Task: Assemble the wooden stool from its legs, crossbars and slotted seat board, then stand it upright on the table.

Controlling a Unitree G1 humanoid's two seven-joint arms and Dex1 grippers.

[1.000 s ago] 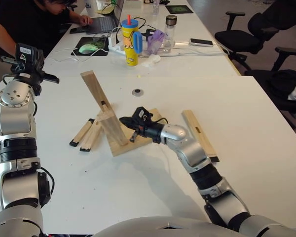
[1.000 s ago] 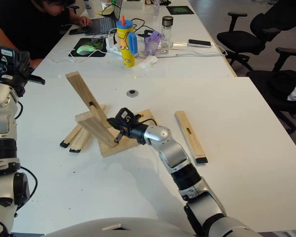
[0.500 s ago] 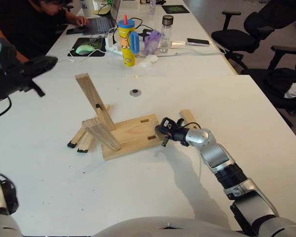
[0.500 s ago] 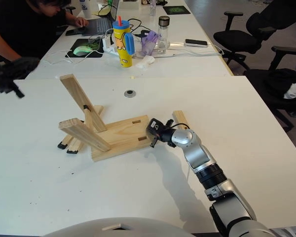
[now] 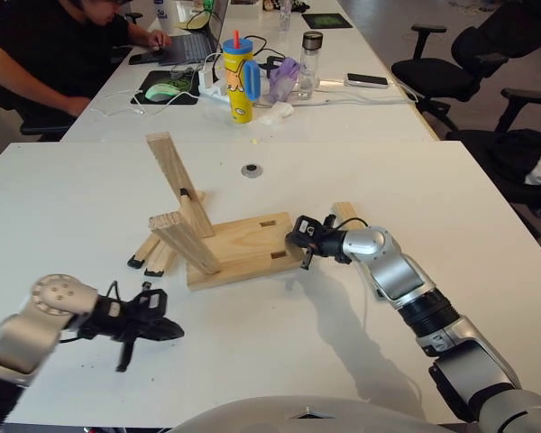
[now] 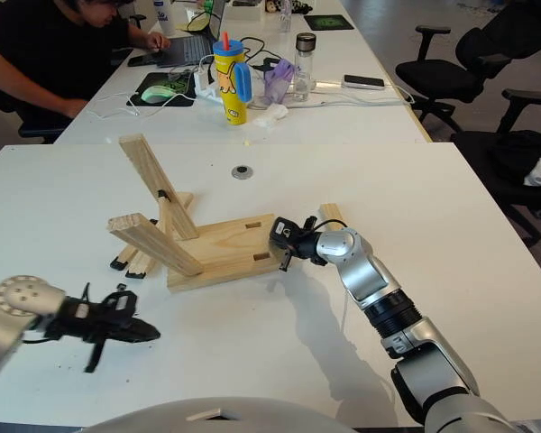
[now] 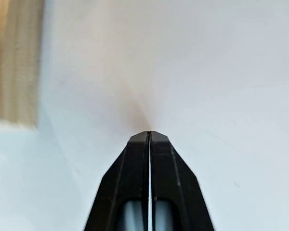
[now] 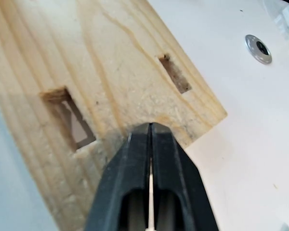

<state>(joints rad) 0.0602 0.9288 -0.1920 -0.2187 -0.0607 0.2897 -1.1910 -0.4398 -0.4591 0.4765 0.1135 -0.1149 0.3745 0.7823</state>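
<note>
The slotted seat board [image 5: 243,248] lies flat on the white table. Two legs stand in its left end, one leaning up and back [image 5: 174,176], the other slanting forward [image 5: 182,242]. Loose wooden bars [image 5: 153,251] lie to the left of the board, and another leg [image 5: 344,212] lies behind my right gripper. My right gripper [image 5: 298,244] is shut and empty, its tip on the board's right end between two slots [image 8: 70,115]. Low over the table at the front left, my left gripper [image 5: 169,332] is shut on nothing.
A metal grommet [image 5: 250,170] sits in the table behind the board. On the far table stand a yellow cup [image 5: 239,77], a bottle [image 5: 308,59] and a phone [image 5: 365,79]. Office chairs [image 5: 451,72] stand to the right.
My left arm has swung down from high on the left to low over the table's front. My right gripper moved from beside the legs to the board's right end, then held there.
</note>
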